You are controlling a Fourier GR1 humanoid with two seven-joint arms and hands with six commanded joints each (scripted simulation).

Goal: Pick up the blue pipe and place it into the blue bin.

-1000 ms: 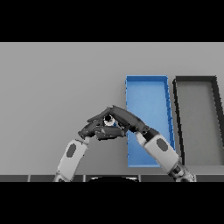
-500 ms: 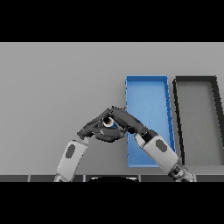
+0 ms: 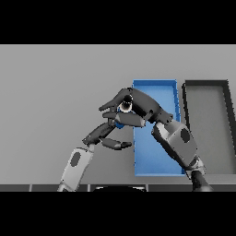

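The short blue pipe sits inside the curled fingers of the right robot hand, just left of the near-left wall of the open blue rectangular bin. Only a sliver of blue shows below the fingers, and a pale round end, ringed dark, shows between them. It looks like a rigid, light piece with a smooth and probably slippery round wall, so the safest hold is around its middle, fingers on one side and thumb opposite, squeezing across the width and not on the ends.

Its long axis cannot be read for certain, since most of the body is hidden. The round end faces up toward the camera, which suggests the pipe stands roughly on end or tilts steeply within the grasp.

The right robot hand is clenched around the pipe, its arm coming in from the lower right across the blue bin. The left robot hand lies just below and left of it, fingers stretched out and relaxed, grasping nothing, close under the pipe.

Right of the right robot hand, beyond the blue bin, stands a dark grey rectangular bin. Both rest on the grey counter.
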